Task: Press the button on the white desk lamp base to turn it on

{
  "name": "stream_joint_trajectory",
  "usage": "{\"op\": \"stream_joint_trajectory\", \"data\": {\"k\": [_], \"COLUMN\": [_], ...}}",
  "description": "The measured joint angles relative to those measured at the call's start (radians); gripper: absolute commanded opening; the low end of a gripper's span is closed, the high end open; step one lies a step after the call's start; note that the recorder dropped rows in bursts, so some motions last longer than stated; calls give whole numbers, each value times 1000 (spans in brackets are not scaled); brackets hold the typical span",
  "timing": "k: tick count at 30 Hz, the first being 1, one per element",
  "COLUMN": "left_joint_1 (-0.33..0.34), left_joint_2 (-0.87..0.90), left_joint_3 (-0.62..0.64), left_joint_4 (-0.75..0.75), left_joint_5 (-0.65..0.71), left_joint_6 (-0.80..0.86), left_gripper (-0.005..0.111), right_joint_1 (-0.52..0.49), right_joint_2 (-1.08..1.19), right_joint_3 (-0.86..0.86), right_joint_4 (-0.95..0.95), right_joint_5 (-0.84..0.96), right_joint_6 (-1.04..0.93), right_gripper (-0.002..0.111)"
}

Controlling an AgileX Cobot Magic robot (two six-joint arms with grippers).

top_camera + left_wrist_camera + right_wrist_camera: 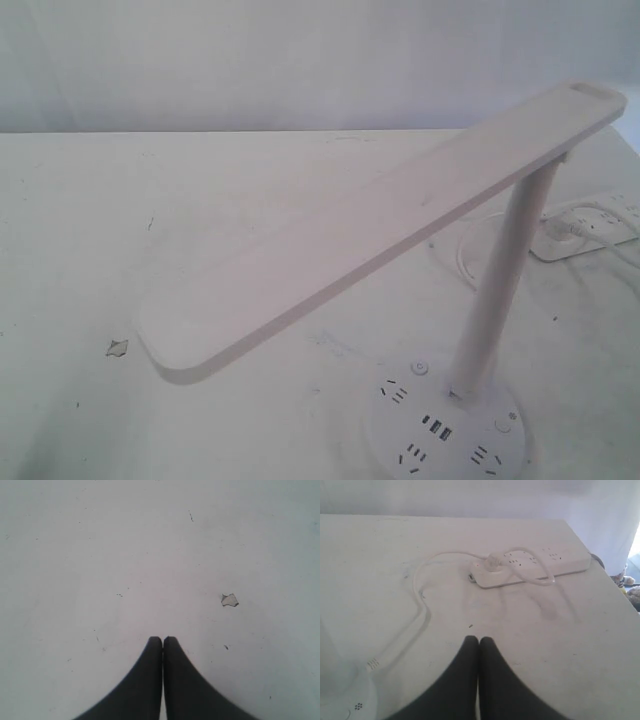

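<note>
The white desk lamp stands at the lower right of the exterior view: its long flat bar head (380, 230) slants across the middle, and a slim pole (500, 285) leans down to the round white desk lamp base (445, 430). The base shows socket holes, dark USB ports (437, 431) and two small round buttons (420, 368) (503, 426). Neither gripper shows in the exterior view. My left gripper (162, 639) is shut over bare table. My right gripper (479, 639) is shut too, with an edge of the lamp base (347, 702) close beside it.
A rectangular white power strip (532, 567) lies at the table's far right, also seen in the exterior view (590, 225). The lamp's white cord (417, 602) loops from it to the base. A small chipped patch (117, 348) (229, 600) marks the white tabletop (150, 220).
</note>
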Motion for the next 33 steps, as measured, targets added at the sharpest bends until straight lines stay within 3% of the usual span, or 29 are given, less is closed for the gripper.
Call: {"op": "stream_joint_trajectory", "data": {"k": [20, 29, 33], "left_joint_1": [0, 0, 0], "left_joint_2": [0, 0, 0], "left_joint_3": [0, 0, 0], "left_joint_4": [0, 0, 0], "left_joint_5": [0, 0, 0], "left_joint_6": [0, 0, 0], "left_gripper": [0, 0, 0], "right_joint_1": [0, 0, 0], "right_joint_2": [0, 0, 0], "right_joint_3": [0, 0, 0], "right_joint_4": [-18, -126, -8], "right_joint_5": [-7, -234, -369], "right_joint_6": [-68, -261, -51], "right_gripper": [0, 0, 0]}}
